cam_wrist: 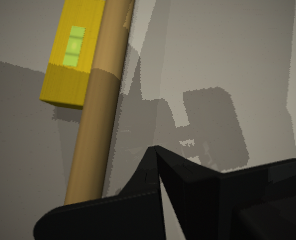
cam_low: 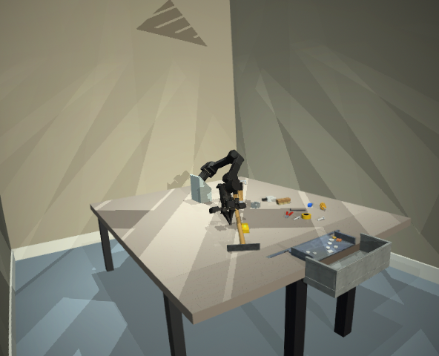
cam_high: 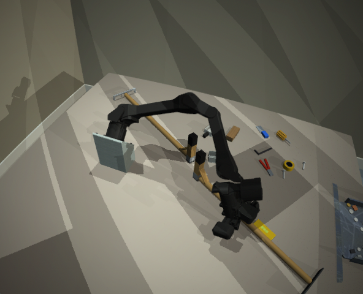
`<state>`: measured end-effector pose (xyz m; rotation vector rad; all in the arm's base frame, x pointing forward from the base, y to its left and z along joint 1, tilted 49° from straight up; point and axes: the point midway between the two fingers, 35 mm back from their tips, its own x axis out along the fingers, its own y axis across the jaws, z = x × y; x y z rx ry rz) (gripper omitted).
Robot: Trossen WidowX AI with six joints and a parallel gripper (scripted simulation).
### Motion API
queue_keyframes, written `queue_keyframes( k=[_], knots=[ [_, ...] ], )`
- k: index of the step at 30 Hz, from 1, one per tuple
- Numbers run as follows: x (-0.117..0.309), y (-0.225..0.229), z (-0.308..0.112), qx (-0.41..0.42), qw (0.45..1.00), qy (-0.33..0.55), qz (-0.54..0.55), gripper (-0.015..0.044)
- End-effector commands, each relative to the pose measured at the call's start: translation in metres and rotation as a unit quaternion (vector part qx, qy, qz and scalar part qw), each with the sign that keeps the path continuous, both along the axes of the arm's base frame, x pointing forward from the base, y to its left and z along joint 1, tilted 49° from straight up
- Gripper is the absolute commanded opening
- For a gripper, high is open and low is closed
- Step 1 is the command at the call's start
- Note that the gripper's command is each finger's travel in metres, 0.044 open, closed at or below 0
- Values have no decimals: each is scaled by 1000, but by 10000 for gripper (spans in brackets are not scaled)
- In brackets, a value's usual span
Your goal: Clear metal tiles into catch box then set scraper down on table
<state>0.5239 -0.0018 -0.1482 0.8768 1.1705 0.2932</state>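
Observation:
The long scraper lies on the table; its wooden handle ends in a wide dark blade at the front. An upright wooden grip with a black top stands at its near end. My gripper is shut and empty, pointing down beside the handle, with its fingertips apart from it; their exact height is unclear. The steel plate carries several pale tiles, a dark one, and an orange and a yellow piece. The catch box hangs at the table edge; visible parts of its inside show no tiles.
A yellow level lies against the scraper handle. A rake with a similar upright grip lies behind. A wooden block, red pliers and a yellow tape roll lie on the right.

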Motion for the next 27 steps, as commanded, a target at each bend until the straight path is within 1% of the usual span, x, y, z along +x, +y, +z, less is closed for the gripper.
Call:
queue_keyframes(
  k=[1,27],
  knots=[
    [4,1,5,-2,1000,-1,-3,0],
    [18,15,20,-1,1000,-1,-2,0]
  ],
)
